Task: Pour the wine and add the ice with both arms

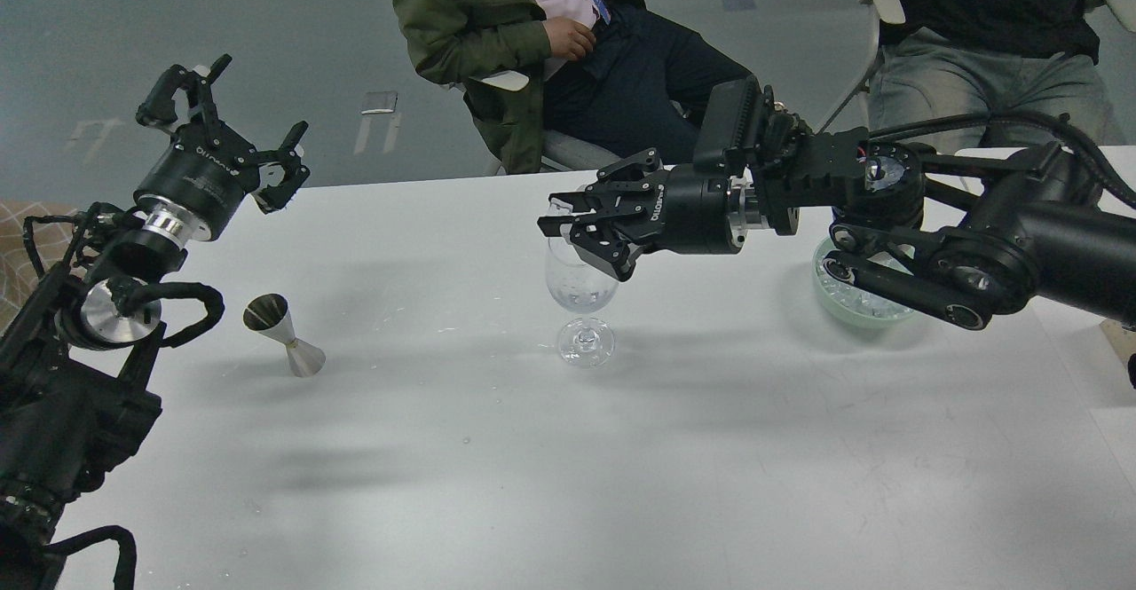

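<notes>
A clear stemmed wine glass [582, 293] stands upright at the middle of the white table [568, 466]. My right gripper [568, 224] reaches in from the right and hovers right over the glass's rim. Its fingers are curled in on what looks like a small clear ice cube [556, 216]. A few small clear bits lie in the bottom of the glass bowl. A pale green bowl [832, 299] with more ice sits at the right, partly hidden under my right arm. My left gripper [232, 133] is open and empty, raised above the table's far left corner.
A steel double-cone jigger [286, 333] stands left of the glass, near my left arm. Two seated people [568, 49] are just beyond the table's far edge. My right arm's elbow covers the table's right side.
</notes>
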`<action>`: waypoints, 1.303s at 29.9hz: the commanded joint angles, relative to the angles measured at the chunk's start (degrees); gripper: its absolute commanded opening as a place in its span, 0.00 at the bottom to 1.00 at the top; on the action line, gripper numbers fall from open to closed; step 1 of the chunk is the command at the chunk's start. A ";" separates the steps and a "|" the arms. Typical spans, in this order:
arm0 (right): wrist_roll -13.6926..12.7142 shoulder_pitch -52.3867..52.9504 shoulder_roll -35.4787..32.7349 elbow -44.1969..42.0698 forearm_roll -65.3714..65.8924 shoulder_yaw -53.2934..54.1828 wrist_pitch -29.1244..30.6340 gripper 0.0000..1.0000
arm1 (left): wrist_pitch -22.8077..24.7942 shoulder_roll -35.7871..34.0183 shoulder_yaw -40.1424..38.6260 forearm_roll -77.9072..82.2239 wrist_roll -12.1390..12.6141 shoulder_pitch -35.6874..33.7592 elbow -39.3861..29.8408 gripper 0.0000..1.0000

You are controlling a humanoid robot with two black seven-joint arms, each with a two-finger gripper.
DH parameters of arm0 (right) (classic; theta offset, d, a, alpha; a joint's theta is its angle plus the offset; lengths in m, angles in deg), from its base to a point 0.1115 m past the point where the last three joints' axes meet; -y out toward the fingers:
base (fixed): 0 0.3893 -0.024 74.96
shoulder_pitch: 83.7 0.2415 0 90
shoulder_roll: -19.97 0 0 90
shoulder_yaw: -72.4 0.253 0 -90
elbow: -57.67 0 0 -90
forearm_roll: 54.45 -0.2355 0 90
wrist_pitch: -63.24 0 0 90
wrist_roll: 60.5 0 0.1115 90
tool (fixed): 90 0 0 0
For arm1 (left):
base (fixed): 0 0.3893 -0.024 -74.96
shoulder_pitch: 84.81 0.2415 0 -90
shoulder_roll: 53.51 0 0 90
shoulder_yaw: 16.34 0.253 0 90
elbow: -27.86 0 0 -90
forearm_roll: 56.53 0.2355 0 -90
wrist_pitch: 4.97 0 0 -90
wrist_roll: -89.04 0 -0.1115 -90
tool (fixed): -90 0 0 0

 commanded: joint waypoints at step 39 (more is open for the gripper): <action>-0.55 0.47 10.55 -30.42 -52.83 21.88 0.28 1.00 | 0.00 0.32 0.70 0.17 -0.09 -2.29 0.88 0.99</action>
